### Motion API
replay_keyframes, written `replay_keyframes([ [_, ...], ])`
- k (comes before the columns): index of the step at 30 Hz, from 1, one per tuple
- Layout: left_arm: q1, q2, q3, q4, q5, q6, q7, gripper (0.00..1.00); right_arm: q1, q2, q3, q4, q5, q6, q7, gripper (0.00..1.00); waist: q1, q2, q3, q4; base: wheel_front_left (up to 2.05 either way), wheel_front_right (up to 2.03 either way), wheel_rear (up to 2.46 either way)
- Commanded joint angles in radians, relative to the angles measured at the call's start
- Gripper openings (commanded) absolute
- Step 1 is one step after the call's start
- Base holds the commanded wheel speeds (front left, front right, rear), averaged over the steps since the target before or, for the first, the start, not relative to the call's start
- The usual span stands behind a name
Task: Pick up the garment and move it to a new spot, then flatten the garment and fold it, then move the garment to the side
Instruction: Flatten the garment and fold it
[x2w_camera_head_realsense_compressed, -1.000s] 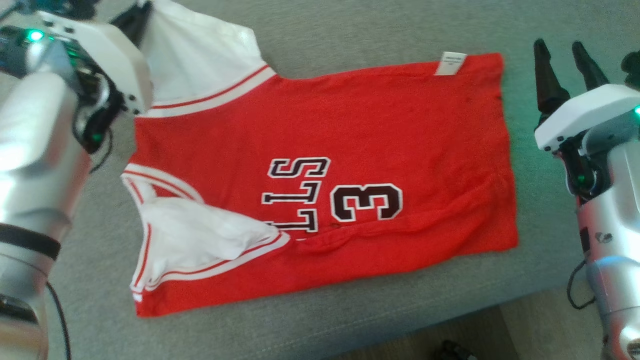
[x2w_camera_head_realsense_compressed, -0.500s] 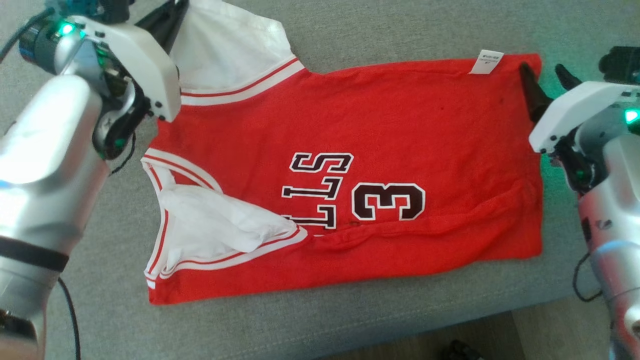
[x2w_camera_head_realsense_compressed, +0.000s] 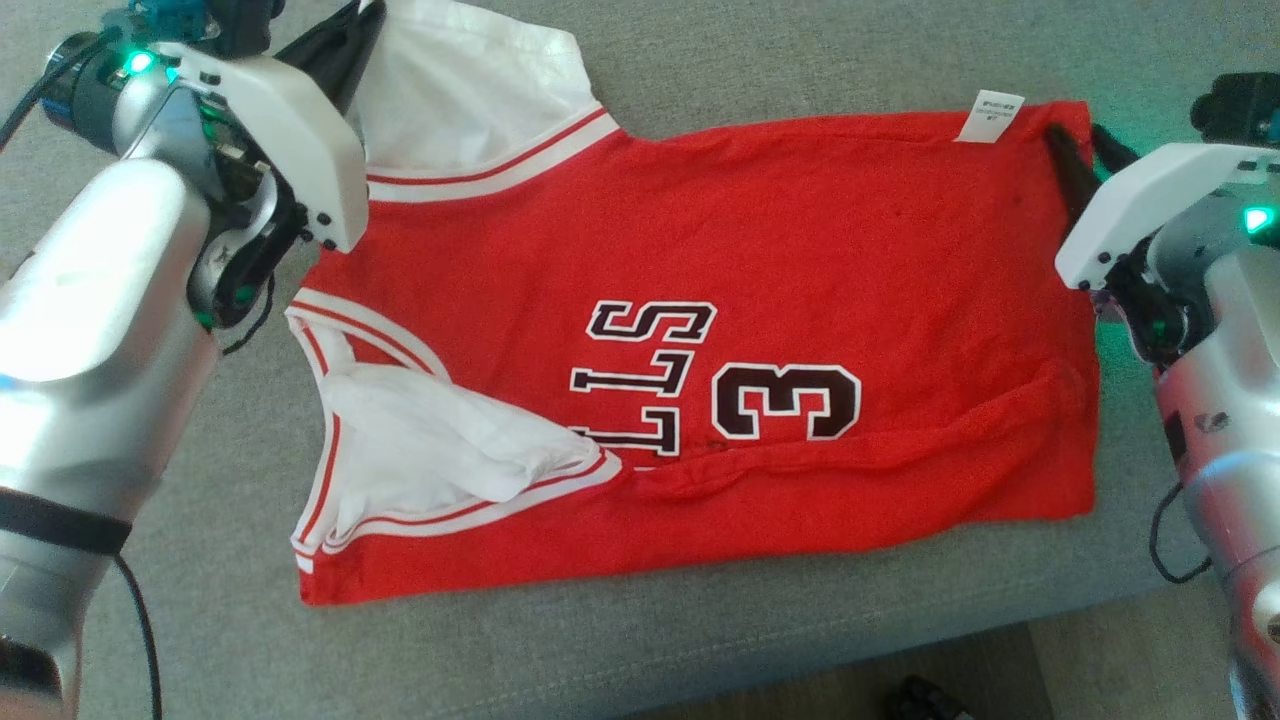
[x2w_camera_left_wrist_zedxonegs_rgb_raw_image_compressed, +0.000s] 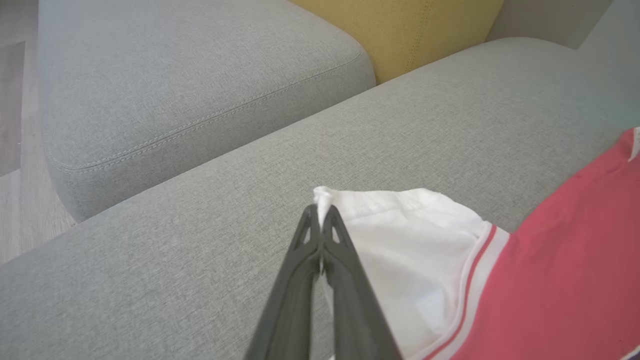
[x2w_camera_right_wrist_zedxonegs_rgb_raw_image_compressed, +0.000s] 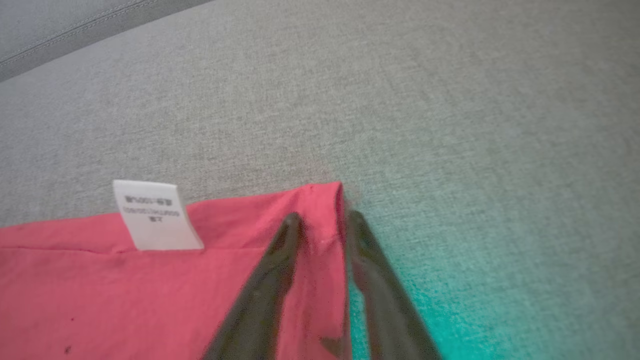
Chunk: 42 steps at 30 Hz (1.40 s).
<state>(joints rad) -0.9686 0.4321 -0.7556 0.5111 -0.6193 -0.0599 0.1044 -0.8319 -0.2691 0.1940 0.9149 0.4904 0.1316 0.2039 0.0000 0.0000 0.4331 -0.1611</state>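
Left arm reaches to the far corner of the jersey (x2w_camera_head_realsense_compressed: 800, 230) (it lies spread on the grey sofa (x2w_camera_head_realsense_compressed: 800, 50)); left gripper (x2w_camera_left_wrist_zedxonegs_rgb_raw_image_compressed: 320, 212) pinches its white sleeve (x2w_camera_left_wrist_zedxonegs_rgb_raw_image_compressed: 400, 240). Right gripper (x2w_camera_right_wrist_zedxonegs_rgb_raw_image_compressed: 320, 220), half open, straddles the red hem corner (x2w_camera_right_wrist_zedxonegs_rgb_raw_image_compressed: 322, 197).

Setting reads as a home living room, judged by the furniture. The surface is a sofa seat (x2w_camera_head_realsense_compressed: 640, 650) in grey woven upholstery; just beside it stands a second grey upholstered block (x2w_camera_left_wrist_zedxonegs_rgb_raw_image_compressed: 175, 100) with a stitched seam along its edge, a mustard-yellow cushion (x2w_camera_left_wrist_zedxonegs_rgb_raw_image_compressed: 400, 30) sits behind, and pale wood-plank floor (x2w_camera_left_wrist_zedxonegs_rgb_raw_image_compressed: 15, 220) shows past the block. A red sports jersey (x2w_camera_head_realsense_compressed: 800, 250) with white sleeves lies spread on the seat, an ordinary piece of household clothing on soft domestic seating, not on a bench or counter.
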Motion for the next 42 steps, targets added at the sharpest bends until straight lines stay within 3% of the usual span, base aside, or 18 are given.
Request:
replay_keyframes([
  [1,-0.031,0.044,0.042,-0.031,-0.004,0.010,0.003,0.00,-0.012,-0.015,0.023,-0.018,0.008,-0.001,-0.005,0.00,0.0000,0.0000,0.000,-0.001,0.00,0.00,0.00],
  [13,-0.088,0.042,0.091,0.002,-0.001,0.061,-0.081,0.00,-0.100,-0.047,0.017,0.035,0.003,-0.001,-0.186,0.00,0.0000,0.0000,0.017,0.006,0.00,0.00,0.00],
  [19,-0.167,-0.001,0.125,0.062,0.007,0.094,-0.173,0.00,-0.166,-0.046,-0.011,0.081,-0.008,-0.001,-0.313,0.00,0.0000,0.0000,0.032,0.019,0.00,0.00,0.00],
  [22,-0.168,-0.030,0.115,0.088,0.003,0.081,-0.200,0.00,-0.169,-0.034,-0.008,0.104,-0.012,-0.001,-0.361,0.00,0.0000,0.0000,0.034,0.031,0.00,0.00,0.00],
  [30,-0.129,-0.038,0.083,0.131,0.011,0.047,-0.241,0.00,-0.144,-0.042,0.024,0.125,0.011,-0.001,-0.411,0.00,0.0000,0.0000,0.015,0.048,0.00,0.00,0.00],
  [38,-0.021,-0.016,0.050,0.086,0.006,0.019,-0.272,0.00,-0.054,-0.073,0.072,0.119,0.068,-0.001,-0.403,0.00,0.0000,0.0000,-0.074,0.054,0.00,0.00,0.00],
  [42,0.073,0.012,0.026,0.006,0.001,0.030,-0.253,0.00,0.015,-0.098,0.100,0.096,0.107,-0.001,-0.369,0.00,0.0000,0.0000,-0.131,0.060,0.00,0.00,0.00],
])
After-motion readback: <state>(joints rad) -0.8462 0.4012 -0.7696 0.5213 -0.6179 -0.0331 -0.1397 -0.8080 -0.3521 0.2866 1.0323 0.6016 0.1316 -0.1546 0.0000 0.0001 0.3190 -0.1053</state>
